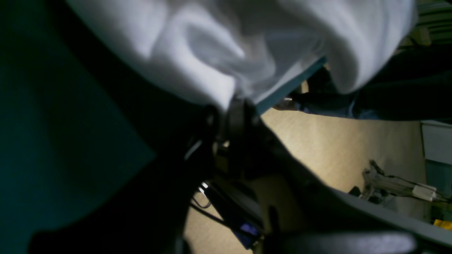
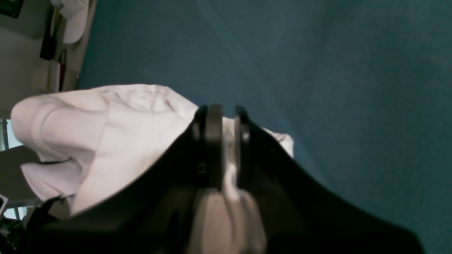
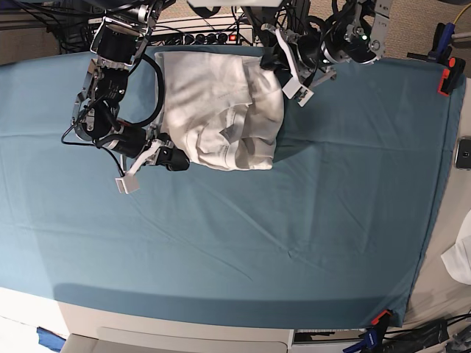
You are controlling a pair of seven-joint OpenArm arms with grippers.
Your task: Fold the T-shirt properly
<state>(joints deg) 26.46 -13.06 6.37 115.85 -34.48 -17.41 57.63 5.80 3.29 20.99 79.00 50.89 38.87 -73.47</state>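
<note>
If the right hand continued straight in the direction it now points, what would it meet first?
The right hand points into the large white cotton T-shirt and already pinches its edge, so more of that bunched fabric probably comes first, with the teal table cloth beneath.

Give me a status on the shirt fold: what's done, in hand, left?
Done: the T-shirt is bunched into a rough, wrinkled bundle at the far side of the teal cloth, not a neat fold. In hand: the right gripper is shut on white fabric at the bundle's near edge; the left gripper is closing on an edge at the far side. Left: flattening, squaring and the final folds.
</note>
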